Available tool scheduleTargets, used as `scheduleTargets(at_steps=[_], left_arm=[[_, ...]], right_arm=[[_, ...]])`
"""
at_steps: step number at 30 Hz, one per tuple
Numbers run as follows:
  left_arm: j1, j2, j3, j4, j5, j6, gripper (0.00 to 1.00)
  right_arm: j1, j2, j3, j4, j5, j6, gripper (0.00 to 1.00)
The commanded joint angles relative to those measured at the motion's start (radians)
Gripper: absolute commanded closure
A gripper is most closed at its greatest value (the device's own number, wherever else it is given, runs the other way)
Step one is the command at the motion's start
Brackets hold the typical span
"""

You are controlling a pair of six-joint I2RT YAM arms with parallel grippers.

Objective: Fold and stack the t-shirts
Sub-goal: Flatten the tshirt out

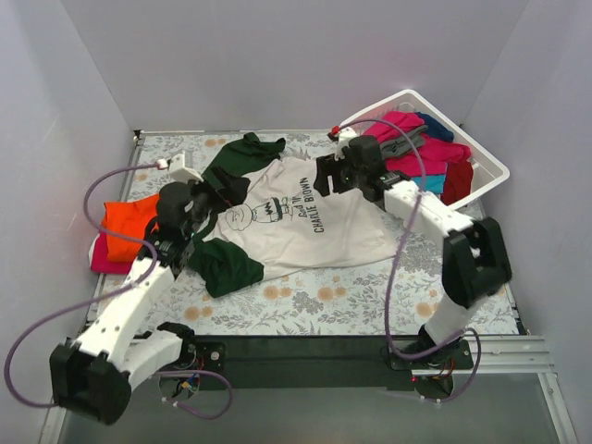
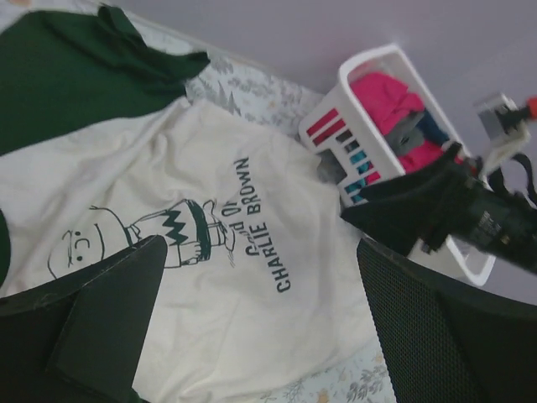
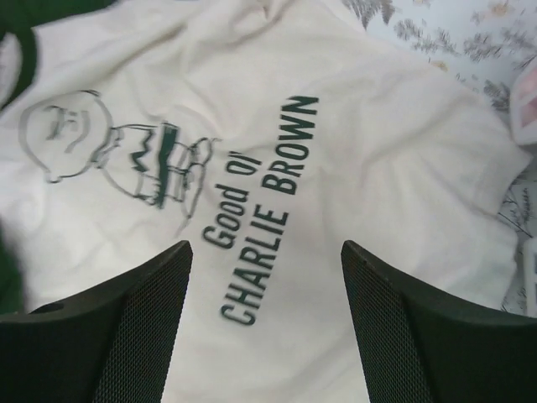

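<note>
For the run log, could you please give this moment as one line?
shirt: cream, unfolded | left gripper: open over shirt | right gripper: open over shirt | basket: more shirts

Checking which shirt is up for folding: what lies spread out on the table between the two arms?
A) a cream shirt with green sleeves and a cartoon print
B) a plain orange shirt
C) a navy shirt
A: the cream shirt lies spread out mid-table; the orange shirt sits off at the left edge.

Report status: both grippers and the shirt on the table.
Left gripper open, empty, above cream shirt. Right gripper open, empty, above it too. Shirt spread out, not yet folded. Nothing lying on it.
</note>
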Motion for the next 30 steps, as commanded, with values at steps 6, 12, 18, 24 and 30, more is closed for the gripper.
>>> scheduleTargets(at_steps=[6, 12, 18, 24, 30], left_arm=[[-0.024, -0.304, -0.235, -0.393, -0.276, -0.155, 0.12], [-0.054, -0.404, -0.315, -0.478, -0.270, -0.258, 0.24], [-0.178, -0.362, -0.352, -0.548, -0.365, -0.376, 0.31], [-0.234, -0.365, -0.358, -0.602, -0.422, -0.439, 0.32], [-0.300, -0.355, -0.373, -0.659, -0.533, -0.558, 0.34]], right_arm=[[0.012, -0.526, -0.399, 0.155, -0.015, 0.082, 0.34], [0.011, -0.759, -0.545, 0.151, 0.008, 0.099, 0.32], [0.012, -0.862, -0.596, 0.118, 0.021, 0.089, 0.31], [0.011, -0.887, -0.604, 0.083, 0.017, 0.082, 0.30], [0.011, -0.875, -0.605, 0.085, 0.012, 0.077, 0.30]])
